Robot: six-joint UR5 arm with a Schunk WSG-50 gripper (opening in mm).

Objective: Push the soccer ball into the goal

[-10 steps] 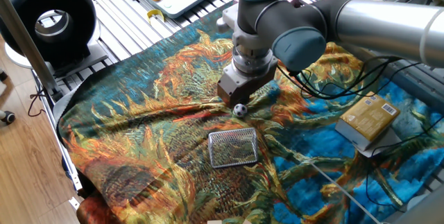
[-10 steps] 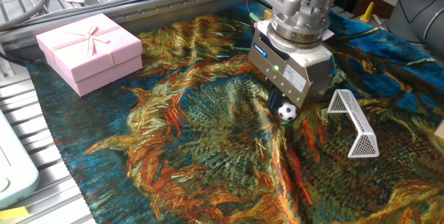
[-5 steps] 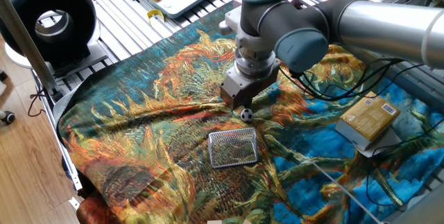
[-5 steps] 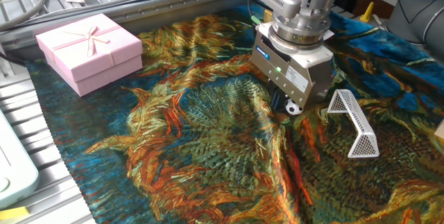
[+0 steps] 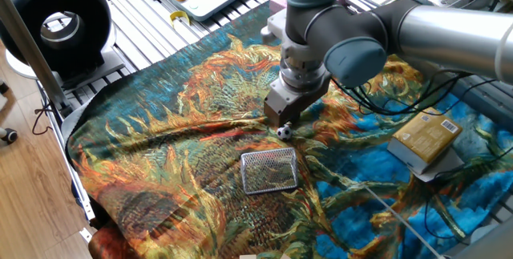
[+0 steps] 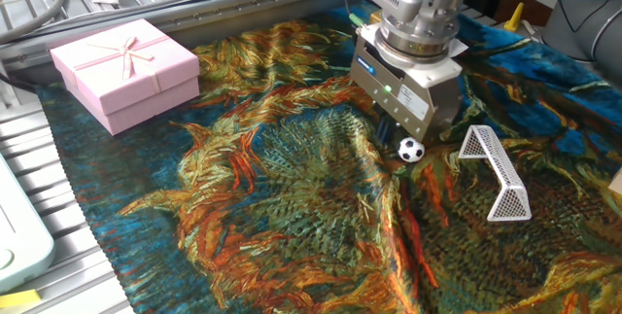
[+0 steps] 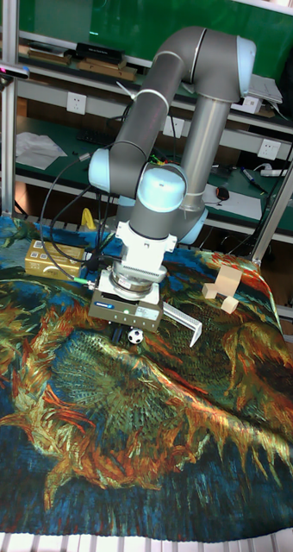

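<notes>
A painted cloth [image 5: 160, 155] in swirling orange and blue covers most of the table, rumpled into ridges. Over its middle hangs the grey arm [image 7: 177, 112], wrist pointing straight down. At about ten o'clock from the arm in the other fixed view sits a pink gift box [image 6: 124, 69], well apart from the action; in one fixed view a tan cardboard box [image 5: 425, 140] lies out at three o'clock, also far off.

The gripper [image 6: 400, 131] is low over the cloth, its boxy body hiding the fingertips, so I cannot tell whether the jaws stand apart or together; nothing appears to be held. The goal [image 6: 496, 171] stands just past it, a small silver mesh frame at roughly four o'clock from the gripper in that view.

The soccer ball [image 6: 411, 150] rests on the cloth right at the gripper's foot, at about five o'clock from it, between gripper and goal but short of the mouth.

My worry is the cloth: a fold runs under the ball, and a nudge could send it off along the crease, past the goal's near post. Too hard a shove might also knock the light frame askew.
</notes>
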